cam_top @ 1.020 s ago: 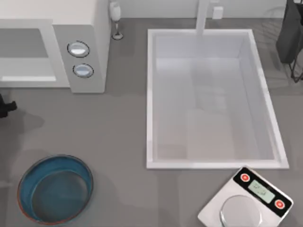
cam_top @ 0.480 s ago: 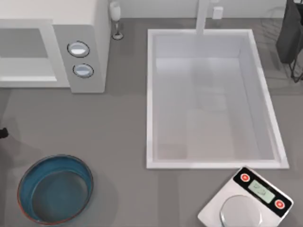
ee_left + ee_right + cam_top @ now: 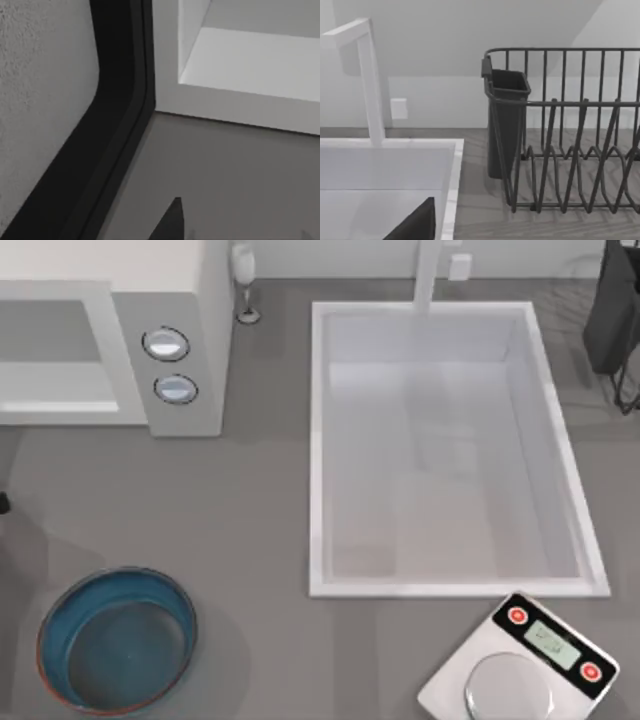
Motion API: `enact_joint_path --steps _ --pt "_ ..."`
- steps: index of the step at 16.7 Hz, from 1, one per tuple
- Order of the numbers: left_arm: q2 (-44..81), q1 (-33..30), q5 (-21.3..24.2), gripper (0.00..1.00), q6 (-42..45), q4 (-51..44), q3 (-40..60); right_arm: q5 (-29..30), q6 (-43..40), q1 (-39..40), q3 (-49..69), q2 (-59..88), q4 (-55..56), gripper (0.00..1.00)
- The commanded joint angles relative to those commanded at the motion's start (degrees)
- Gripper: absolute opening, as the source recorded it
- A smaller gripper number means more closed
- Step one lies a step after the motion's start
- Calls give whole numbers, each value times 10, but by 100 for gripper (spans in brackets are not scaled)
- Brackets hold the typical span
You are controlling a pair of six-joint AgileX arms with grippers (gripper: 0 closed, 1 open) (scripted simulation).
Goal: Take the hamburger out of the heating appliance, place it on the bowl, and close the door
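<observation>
While the bowl (image 3: 117,642) sits bare inside — the sink (image 3: 450,450) too — either end effector's state I cannot tell.

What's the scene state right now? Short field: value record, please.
heating appliance: white microwave, back left of the table, cavity open
door: swung open; dark edge and speckled panel close to the left wrist camera
hamburger: not located
bowl: blue-teal bowl, front left, nothing in it
left gripper: dark fingertip low above the table beside the door
right gripper: parked at the back right, near the dish rack
other: sink, scale, wine glass
</observation>
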Motion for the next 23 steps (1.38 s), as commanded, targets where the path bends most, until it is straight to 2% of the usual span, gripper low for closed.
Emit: enact_joint_path --steps 10,13,19,23 --pt "-259 1 -3 0 0 -288 21 0 0 0 0 0 0 100" --pt "-290 1 -4 0 0 -320 24 0 0 0 0 0 0 100" --pt "-287 -1 -5 0 -4 -323 25 0 0 0 0 0 0 100" --pt "-276 -30 -24 0 -82 -393 62 0 0 0 0 0 0 100"
